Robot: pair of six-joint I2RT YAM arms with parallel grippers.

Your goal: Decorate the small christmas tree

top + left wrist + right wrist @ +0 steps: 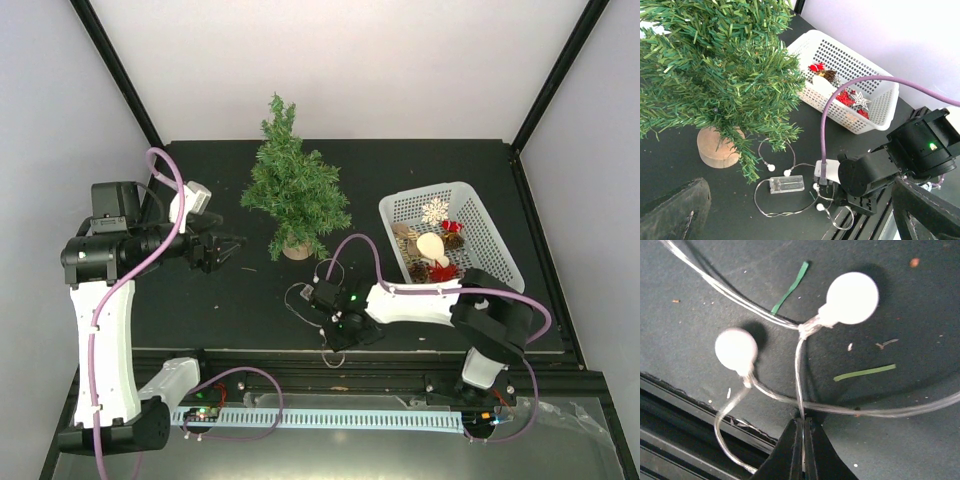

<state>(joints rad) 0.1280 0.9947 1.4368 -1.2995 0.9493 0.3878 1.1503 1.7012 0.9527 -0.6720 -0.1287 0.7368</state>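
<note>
One tree (293, 190), one basket (497, 243), one light string (785, 184).

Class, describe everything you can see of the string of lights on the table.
The light string is thin clear wire carrying small round white bulbs and a clear rectangular battery box. It lies loosely tangled on the black table, beside the small christmas tree. The right gripper pinches one strand between shut fingers.

Small christmas tree (293, 195) — upright, mid-table.
</note>
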